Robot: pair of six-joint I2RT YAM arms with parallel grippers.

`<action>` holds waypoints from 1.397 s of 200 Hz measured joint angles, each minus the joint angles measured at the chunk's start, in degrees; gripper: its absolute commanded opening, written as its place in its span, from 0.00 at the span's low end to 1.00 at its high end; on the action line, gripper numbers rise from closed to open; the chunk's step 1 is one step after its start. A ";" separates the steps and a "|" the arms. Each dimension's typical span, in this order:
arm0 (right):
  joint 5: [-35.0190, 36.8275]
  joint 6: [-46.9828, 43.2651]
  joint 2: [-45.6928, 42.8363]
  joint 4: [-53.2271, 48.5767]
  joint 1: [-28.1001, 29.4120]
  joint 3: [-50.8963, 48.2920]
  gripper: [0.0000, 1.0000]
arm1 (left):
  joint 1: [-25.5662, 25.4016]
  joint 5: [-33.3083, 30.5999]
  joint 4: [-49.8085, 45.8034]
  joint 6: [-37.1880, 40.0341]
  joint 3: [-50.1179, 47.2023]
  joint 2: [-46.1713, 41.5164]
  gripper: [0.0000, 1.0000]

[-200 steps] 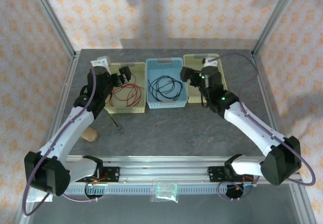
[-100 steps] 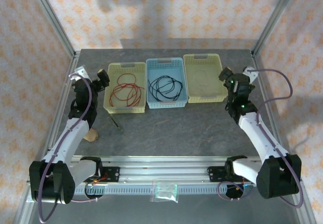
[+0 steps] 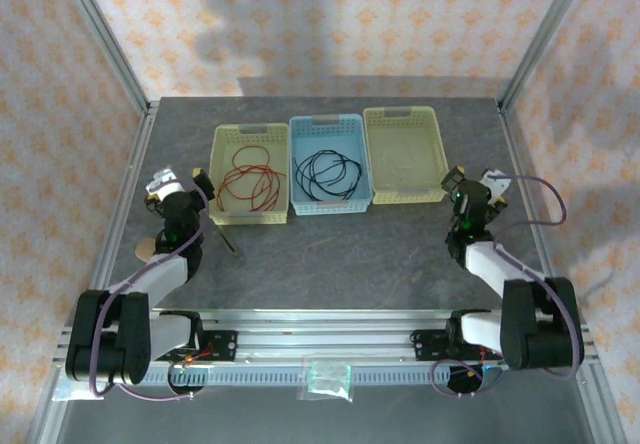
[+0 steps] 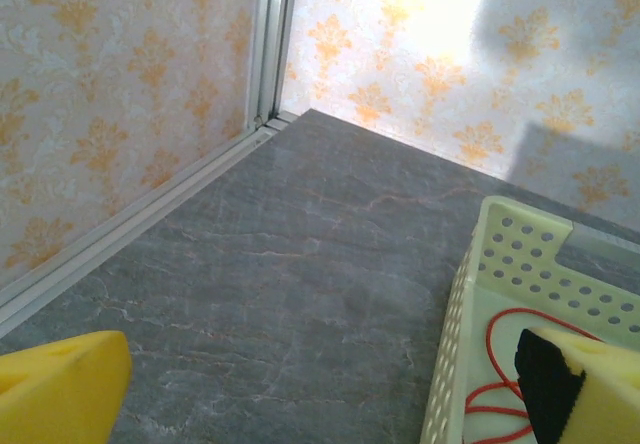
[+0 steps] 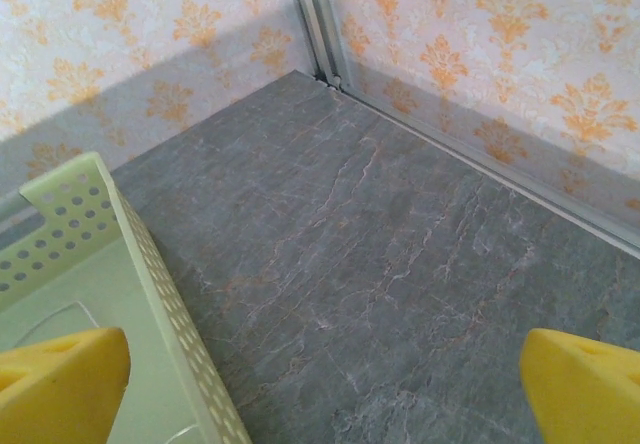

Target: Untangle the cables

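A red cable (image 3: 250, 179) lies in loose loops in the left yellow basket (image 3: 218, 164). A black cable (image 3: 325, 172) is coiled in the blue basket (image 3: 300, 129). In the right yellow basket (image 3: 432, 154) a pale white cable (image 5: 185, 430) shows faintly. My left gripper (image 3: 180, 182) is folded back left of the baskets and stands open over bare table; its wrist view catches the basket's corner (image 4: 480, 284) and a bit of red cable (image 4: 495, 359). My right gripper (image 3: 472, 184) hangs open right of the baskets, nothing between its fingers (image 5: 60, 379).
A small dark tool (image 3: 230, 242) lies on the table in front of the left basket. A tan object (image 3: 148, 249) sits beside the left arm. A clear bag (image 3: 328, 376) rests on the front rail. Frame posts and patterned walls close off the sides and back.
Both arms have drawn back from over the baskets toward the near sides of the table and folded low. The cables stay in their baskets.
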 measured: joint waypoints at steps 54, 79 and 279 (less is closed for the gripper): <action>-4.59 -6.36 11.34 13.40 0.00 -1.88 1.00 | -0.04 0.31 11.02 3.74 -0.94 9.92 0.99; -7.96 -8.50 12.76 19.87 0.00 -4.50 1.00 | -0.15 0.85 21.86 4.96 -6.14 13.27 1.00; -16.74 -12.35 14.71 36.98 0.02 -11.74 1.00 | -3.10 3.41 35.87 9.27 -7.30 20.13 1.00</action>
